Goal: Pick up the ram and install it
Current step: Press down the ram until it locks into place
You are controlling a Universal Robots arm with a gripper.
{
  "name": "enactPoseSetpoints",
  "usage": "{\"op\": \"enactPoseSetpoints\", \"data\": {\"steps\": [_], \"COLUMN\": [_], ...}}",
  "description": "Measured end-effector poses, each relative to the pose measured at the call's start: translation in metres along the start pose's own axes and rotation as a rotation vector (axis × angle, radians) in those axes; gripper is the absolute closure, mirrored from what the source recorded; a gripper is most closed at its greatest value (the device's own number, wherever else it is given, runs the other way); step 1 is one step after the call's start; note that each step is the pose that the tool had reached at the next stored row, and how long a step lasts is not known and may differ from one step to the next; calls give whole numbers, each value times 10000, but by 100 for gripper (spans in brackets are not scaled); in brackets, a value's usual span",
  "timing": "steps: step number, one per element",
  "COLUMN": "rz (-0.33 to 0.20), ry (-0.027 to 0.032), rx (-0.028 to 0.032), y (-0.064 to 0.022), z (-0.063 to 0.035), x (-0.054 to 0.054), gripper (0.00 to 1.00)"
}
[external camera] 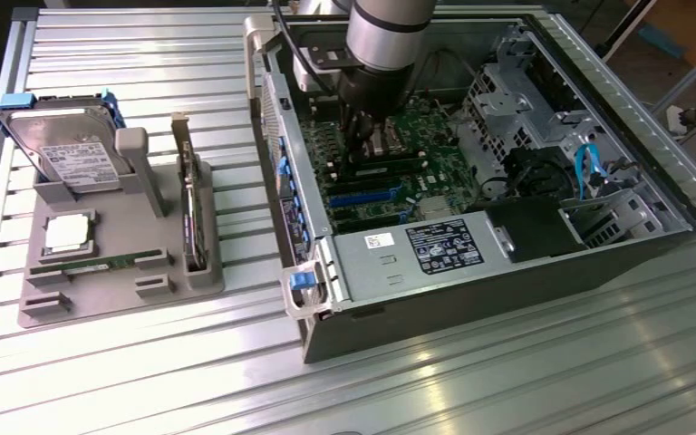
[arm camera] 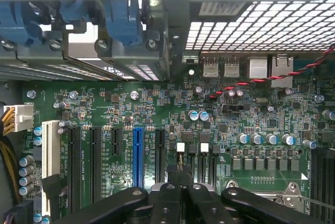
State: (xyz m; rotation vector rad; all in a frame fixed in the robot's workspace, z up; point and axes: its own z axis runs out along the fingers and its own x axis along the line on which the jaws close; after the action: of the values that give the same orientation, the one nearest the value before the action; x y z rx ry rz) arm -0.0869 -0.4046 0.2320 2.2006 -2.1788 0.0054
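Ram: not in the hand. The hand is down inside the open PC case, fingers pressed together with nothing visible between them. In the wrist view the hand hangs just over the motherboard, near the blue slot and the black slots beside it.

Going outward, the case lies on its side on the counter. The grey parts tray sits well apart from it, on the exterior view's left. The ram lies in a slot near the tray's front edge, just beside the silver processor chip. The hard drive stands at the back of the tray and the expansion card on edge along the side nearest the case.

Handling, my read:
- Light, thin and stiff along its length, but it won't take bending or twisting.
- Chips and the contact edge are fragile, so no pinching across the faces near the contacts.
- Best hold is probably the two flat faces at mid-length, up near the top edge, with the stick square to the fingers.
- The board surface is smooth, so a shallow pinch could let it tilt.
- I can't tell how much of the stick stands clear of the tray slot.
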Motion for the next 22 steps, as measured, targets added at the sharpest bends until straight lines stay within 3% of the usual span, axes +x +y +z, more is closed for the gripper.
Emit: {"op": "enactPoseSetpoints", "data": {"steps": [22], "rz": [0], "ry": [-8], "rx": [6], "y": [-1], "z": [9], "x": [0], "gripper": [89]}}
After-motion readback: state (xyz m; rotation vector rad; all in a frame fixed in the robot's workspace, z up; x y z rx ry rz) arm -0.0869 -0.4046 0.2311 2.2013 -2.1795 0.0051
